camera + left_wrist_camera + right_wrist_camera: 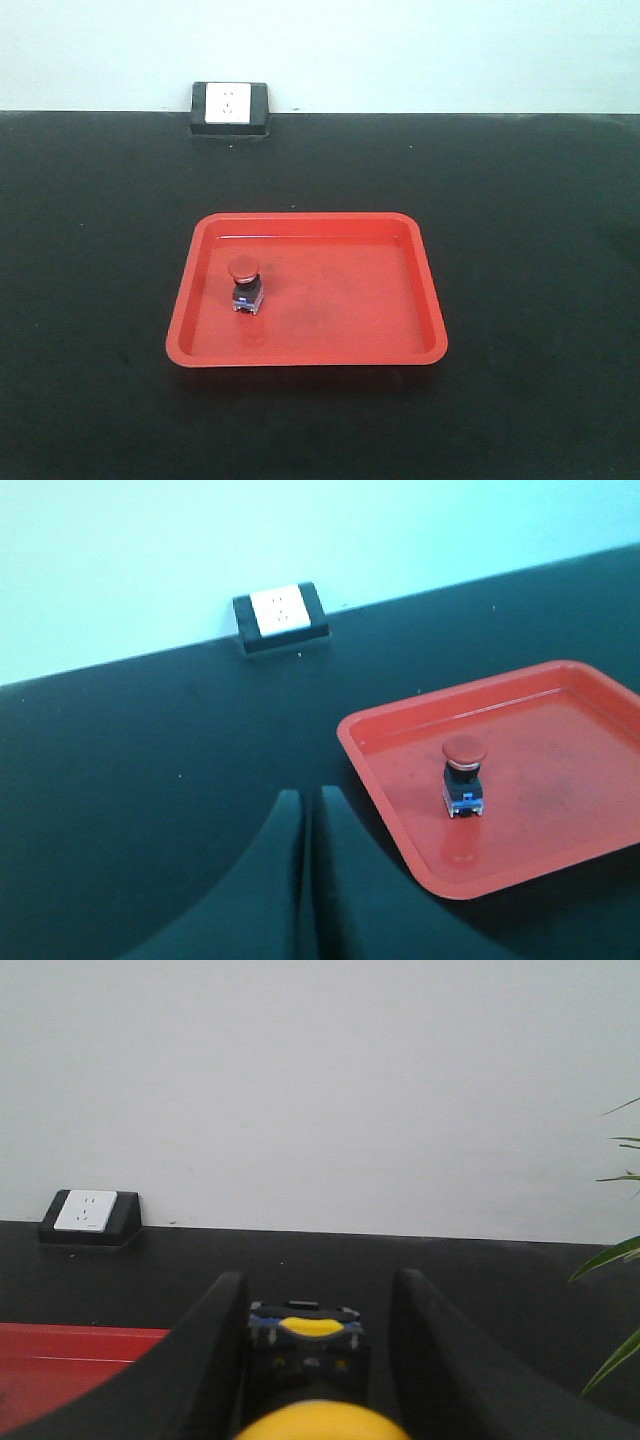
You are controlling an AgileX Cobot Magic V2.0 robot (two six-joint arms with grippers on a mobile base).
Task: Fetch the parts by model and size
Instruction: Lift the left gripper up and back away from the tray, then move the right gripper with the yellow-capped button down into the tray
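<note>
Front view looks down on the tray (pixel 340 300); both low wrist views also catch the socket (pixel 229 108).

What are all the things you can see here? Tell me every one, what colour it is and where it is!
tray: one, red, in the middle of the table
red push-button switch: one, red cap on a black-and-blue base, standing upright in the tray's left part
yellow push-button switch: one, yellow cap, black-and-blue base, held in the right gripper
socket box: one, black with a white face, at the table's far edge by the wall
table: one, black, under everything
wall: one, pale, behind the table
plant leaves: a few, green, at the right edge of the right wrist view
left gripper: one, black, jaws shut and empty, over the table beside the tray
right gripper: one, black, jaws around the yellow switch
</note>
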